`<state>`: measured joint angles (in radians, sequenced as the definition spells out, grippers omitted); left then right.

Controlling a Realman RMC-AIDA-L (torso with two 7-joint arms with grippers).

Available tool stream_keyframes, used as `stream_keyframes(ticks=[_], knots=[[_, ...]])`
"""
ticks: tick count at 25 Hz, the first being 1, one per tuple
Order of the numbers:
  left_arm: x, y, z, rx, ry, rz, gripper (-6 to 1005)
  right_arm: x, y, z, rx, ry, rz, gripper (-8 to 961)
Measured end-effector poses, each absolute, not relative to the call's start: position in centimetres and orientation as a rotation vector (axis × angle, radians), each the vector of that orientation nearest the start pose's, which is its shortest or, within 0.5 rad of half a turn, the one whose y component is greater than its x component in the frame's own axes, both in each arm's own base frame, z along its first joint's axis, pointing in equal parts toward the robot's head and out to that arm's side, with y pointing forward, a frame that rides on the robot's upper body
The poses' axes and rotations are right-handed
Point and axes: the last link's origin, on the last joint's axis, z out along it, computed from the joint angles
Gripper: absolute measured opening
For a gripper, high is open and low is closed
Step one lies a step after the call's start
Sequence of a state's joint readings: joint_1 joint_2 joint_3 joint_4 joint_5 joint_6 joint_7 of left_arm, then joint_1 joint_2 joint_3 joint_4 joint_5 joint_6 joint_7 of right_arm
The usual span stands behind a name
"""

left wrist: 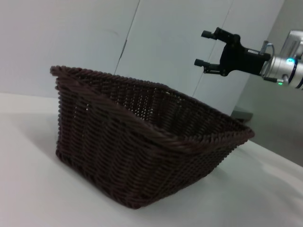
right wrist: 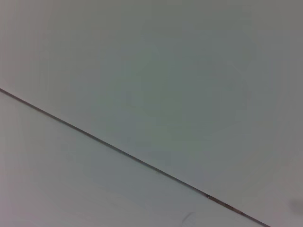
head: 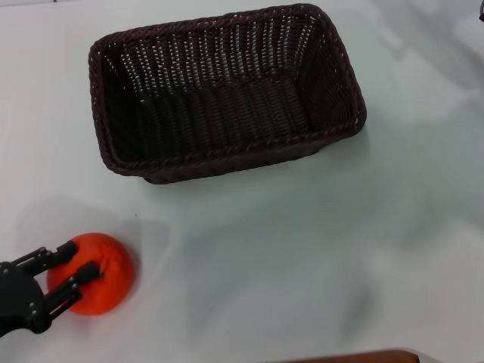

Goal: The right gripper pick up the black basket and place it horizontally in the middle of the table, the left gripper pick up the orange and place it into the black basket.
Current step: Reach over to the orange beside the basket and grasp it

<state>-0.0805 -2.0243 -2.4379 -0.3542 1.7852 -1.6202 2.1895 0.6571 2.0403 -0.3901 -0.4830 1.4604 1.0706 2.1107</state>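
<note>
The black basket (head: 227,98) lies lengthwise across the far middle of the white table (head: 318,249), open side up and with nothing in it. It also fills the left wrist view (left wrist: 142,151). The orange (head: 102,276) rests on the table at the near left. My left gripper (head: 79,261) reaches in from the near left corner. Its two fingers are spread and lie over the orange's left part. My right gripper (left wrist: 201,47) shows only in the left wrist view, raised in the air beyond the basket, open and holding nothing.
A brown edge (head: 355,355) shows at the near side of the table. Pale wall panels (left wrist: 94,42) stand behind the basket. The right wrist view shows only a pale surface crossed by a thin dark seam (right wrist: 142,161).
</note>
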Motion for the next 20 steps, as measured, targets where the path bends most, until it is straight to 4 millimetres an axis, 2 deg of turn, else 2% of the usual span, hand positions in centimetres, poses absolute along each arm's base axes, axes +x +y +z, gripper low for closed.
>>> stream_keyframes(ticks=[9, 14, 20], knots=[[-37.39, 17.02, -1.84, -2.433, -0.873, -0.764, 455, 28.53, 42.15, 6.46, -1.463, -1.407, -0.615, 888], [-37.41, 17.22, -1.55, -2.432, -0.856, -0.763, 282, 28.59, 42.2, 6.5, -1.464, -1.404, -0.621, 889], [-37.36, 17.39, -1.43, -2.426, -0.851, -0.768, 239, 28.69, 42.26, 6.57, -1.466, -1.397, -0.63, 889]])
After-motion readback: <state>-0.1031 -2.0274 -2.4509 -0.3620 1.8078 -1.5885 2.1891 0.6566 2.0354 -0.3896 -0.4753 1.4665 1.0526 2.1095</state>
